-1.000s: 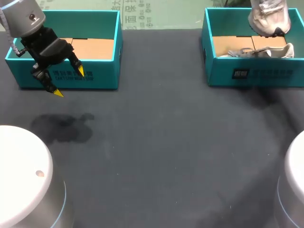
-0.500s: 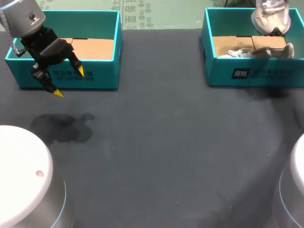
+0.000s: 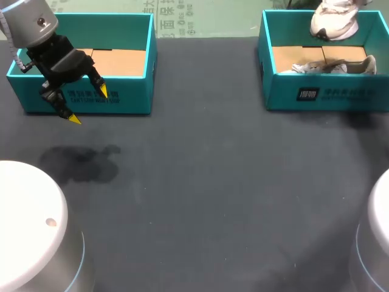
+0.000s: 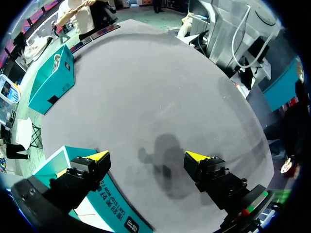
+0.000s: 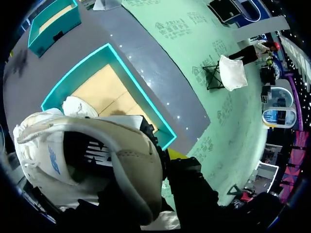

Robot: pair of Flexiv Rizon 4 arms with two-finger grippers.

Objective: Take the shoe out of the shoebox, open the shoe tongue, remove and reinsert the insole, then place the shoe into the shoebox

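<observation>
"Sneaker (image 3: 333, 21) first: how much of it shows?"

"From the head view, only part. It hangs at 1 o'clock over the far wall of the right shoebox (image 3: 328, 94), and the frame's edge cuts off its upper part. The right hand is out of that view altogether."

"And from the right wrist?"

"The white sneaker fills the foreground, its opening facing the camera. The right hand (image 5: 165, 158) is clamped on the heel collar. One dark finger with a sliver of yellow lies against the outside; the other is hidden inside the shoe."

"Anything in the box beneath?"

"A second sneaker (image 3: 331, 67), greyish white, lies on the cardboard floor against the near wall. From the wrist only a bit of it peeks out beyond the held shoe."

"Left hand?"

"The left hand (image 3: 88, 105) hovers at 10 o'clock, just in front of the near wall of the left shoebox (image 3: 121, 100). Its fingers are wide apart and grip nothing. Its own wrist view shows both yellow fingertips (image 4: 99, 155) over the dark surface, with one finger above the box wall."

"Room to move?"

"The two boxes stand well apart, with the dark surface (image 3: 213, 182) stretching between them and down to 6 o'clock. A shadow (image 3: 82, 163) lies at 8 o'clock. The white arm bases (image 3: 30, 225) crowd the corners at 7 and 5 o'clock."
</observation>
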